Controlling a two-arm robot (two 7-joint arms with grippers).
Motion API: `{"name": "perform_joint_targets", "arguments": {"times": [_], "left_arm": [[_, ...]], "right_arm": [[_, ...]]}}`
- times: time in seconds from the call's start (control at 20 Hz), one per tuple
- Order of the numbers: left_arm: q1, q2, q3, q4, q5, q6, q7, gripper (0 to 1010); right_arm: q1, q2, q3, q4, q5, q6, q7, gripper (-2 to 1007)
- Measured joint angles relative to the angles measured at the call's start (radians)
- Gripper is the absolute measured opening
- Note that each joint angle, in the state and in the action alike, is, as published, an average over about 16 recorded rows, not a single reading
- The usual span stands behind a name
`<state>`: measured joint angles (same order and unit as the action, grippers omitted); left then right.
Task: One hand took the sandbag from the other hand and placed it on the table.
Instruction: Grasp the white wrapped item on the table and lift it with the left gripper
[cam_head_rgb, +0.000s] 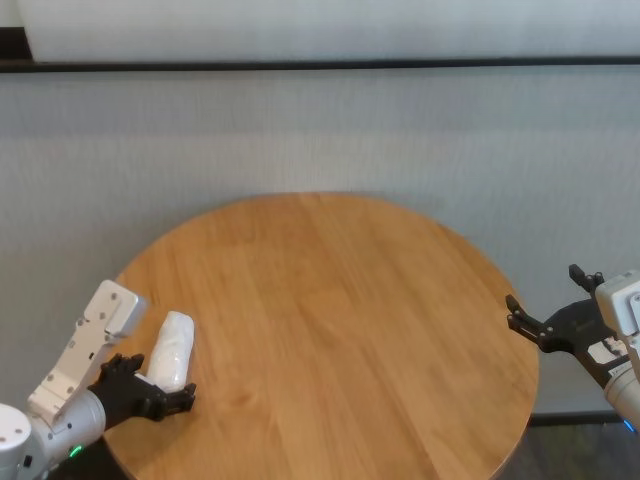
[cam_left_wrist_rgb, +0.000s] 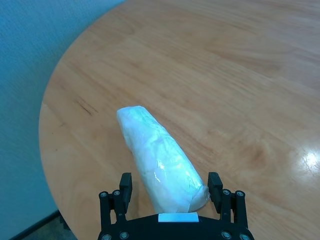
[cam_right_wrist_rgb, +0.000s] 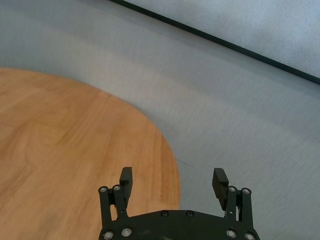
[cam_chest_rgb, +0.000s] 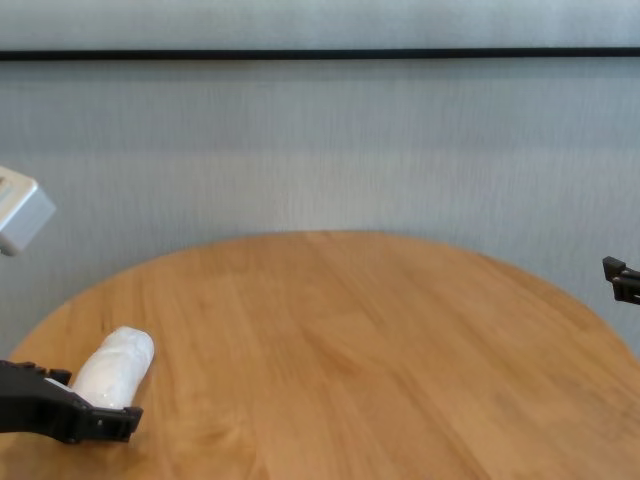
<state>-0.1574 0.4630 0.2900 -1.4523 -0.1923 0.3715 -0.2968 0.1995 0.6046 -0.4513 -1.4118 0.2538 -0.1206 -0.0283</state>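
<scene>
So the sandbag (cam_head_rgb: 172, 349) is lying on the table (cam_head_rgb: 340, 330) near its left edge, with the left gripper (cam_head_rgb: 158, 392) at the bag's near end. Its fingers (cam_left_wrist_rgb: 125, 183) sit spread on either side of the bag, not squeezing it. The right gripper (cam_head_rgb: 548, 318) hangs just off the table's right edge, wide open with nothing in it.
</scene>
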Motion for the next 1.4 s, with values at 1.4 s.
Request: {"name": "perform_joint_targets", "arguments": {"times": [1.4], "left_arm": [[-0.005, -0.026, -0.023, 0.022, 0.077, 0.003, -0.027, 1000]], "right_arm": [[0.000, 0.000, 0.000, 0.000, 0.000, 0.000, 0.000, 1007]]}}
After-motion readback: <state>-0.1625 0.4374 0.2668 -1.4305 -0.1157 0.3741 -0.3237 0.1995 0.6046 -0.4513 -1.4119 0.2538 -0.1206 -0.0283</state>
